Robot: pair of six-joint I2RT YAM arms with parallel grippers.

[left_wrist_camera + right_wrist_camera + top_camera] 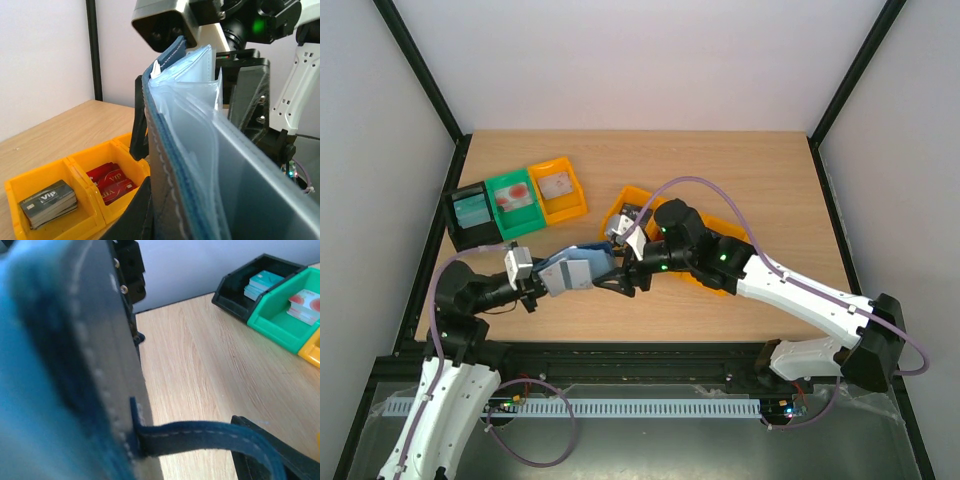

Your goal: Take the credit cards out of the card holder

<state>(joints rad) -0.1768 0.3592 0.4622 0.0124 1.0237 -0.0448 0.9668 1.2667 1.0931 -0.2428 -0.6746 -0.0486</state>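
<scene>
1. Holder (575, 270) up off the table (740, 170), toward the front, between both grippers; pale pockets (200, 115) fanned open.
2. Left gripper (538, 282) clamped tight on the holder's near end.
3. Right gripper (623, 270) at the far end, jaws wide apart, one finger (250, 95) on each side of the pockets; bare wood showing between finger and holder in the right wrist view.
4. Tab (200, 435) sticking out sideways, touching a finger.
5. Tray (95, 150) just beyond: grey cards (47, 202) in one compartment, red cards (112, 182) in the next.
6. At the back left, black bin (235, 290) with teal cards (262, 282), green bin (280, 325) with white-red cards (305, 305).
</scene>
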